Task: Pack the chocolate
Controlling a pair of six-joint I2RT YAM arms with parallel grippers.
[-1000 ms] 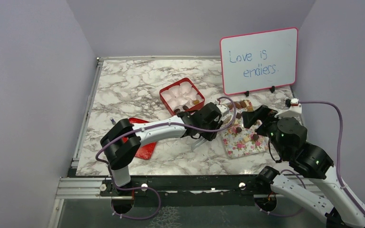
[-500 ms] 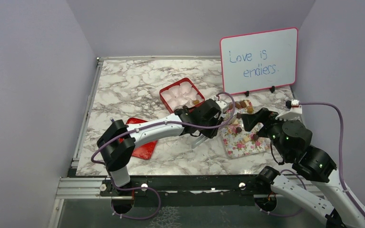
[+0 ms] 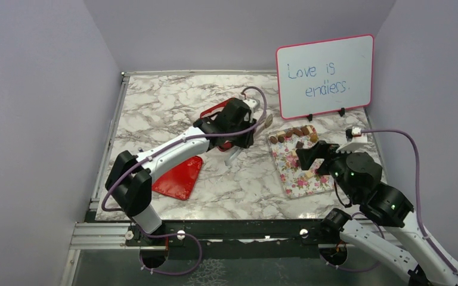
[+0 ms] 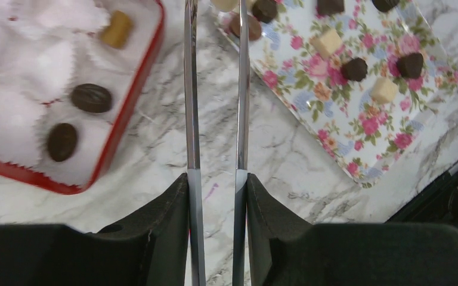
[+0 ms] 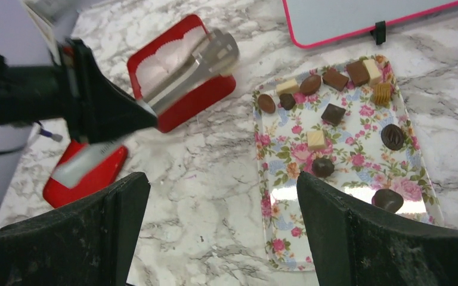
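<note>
Several chocolates (image 5: 324, 166) lie on the floral tray (image 5: 286, 232), with a row along its far edge (image 3: 295, 131). Three more chocolates (image 4: 90, 98) sit in white paper cups in the red box (image 4: 125, 119). My left gripper (image 4: 214, 179) is shut on metal tongs (image 4: 191, 89). It is over the box's right edge (image 3: 247, 134), and the tongs (image 5: 203, 59) reach past the box toward the tray. The tong tips run off the left wrist view, so I cannot tell if they hold a piece. My right gripper (image 5: 223, 238) is open and empty above the tray.
The red lid (image 3: 179, 179) lies on the marble near the left arm. A whiteboard (image 3: 325, 76) stands behind the tray at the back right. Walls close in on both sides. My left arm hides most of the red box (image 3: 214, 110) in the top view.
My left arm has swung with the tongs from the tray's left edge back and left to the red box. My right gripper has shifted slightly left over the tray.
</note>
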